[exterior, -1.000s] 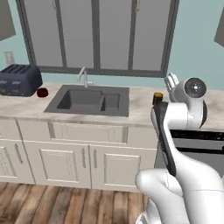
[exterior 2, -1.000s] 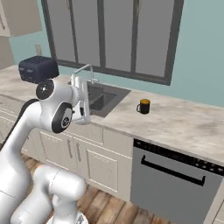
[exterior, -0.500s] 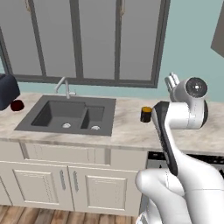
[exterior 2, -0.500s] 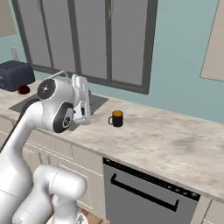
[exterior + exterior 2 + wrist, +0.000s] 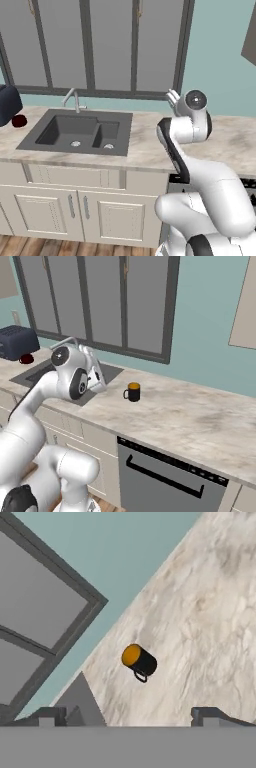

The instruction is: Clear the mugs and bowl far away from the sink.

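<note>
The orange mug [image 5: 132, 391] with a dark body stands alone on the marble counter, right of the sink [image 5: 111, 372]. In the hand view this mug [image 5: 139, 660] lies ahead of my gripper [image 5: 128, 716], well beyond the fingertips [image 5: 48, 714]. The jaws stand wide apart with nothing between them, so the gripper is open. My gripper [image 5: 98, 375] hangs above the sink's right edge, left of the mug and apart from it. The maroon mug [image 5: 19, 120] sits far left by the toaster, beyond the sink [image 5: 77, 132]. My gripper [image 5: 173, 96] is raised over the counter. The bowl is out of view.
A dark navy toaster [image 5: 18, 341] stands at the far left of the counter, with the maroon mug [image 5: 26, 359] in front of it. A curved silver faucet [image 5: 73, 99] rises behind the sink. A dishwasher front [image 5: 165, 478] sits below the counter's right stretch.
The base has driven to the right, so the whole scene slid left in both base views. The orange mug now shows closer to the arm. The gripper stayed open.
</note>
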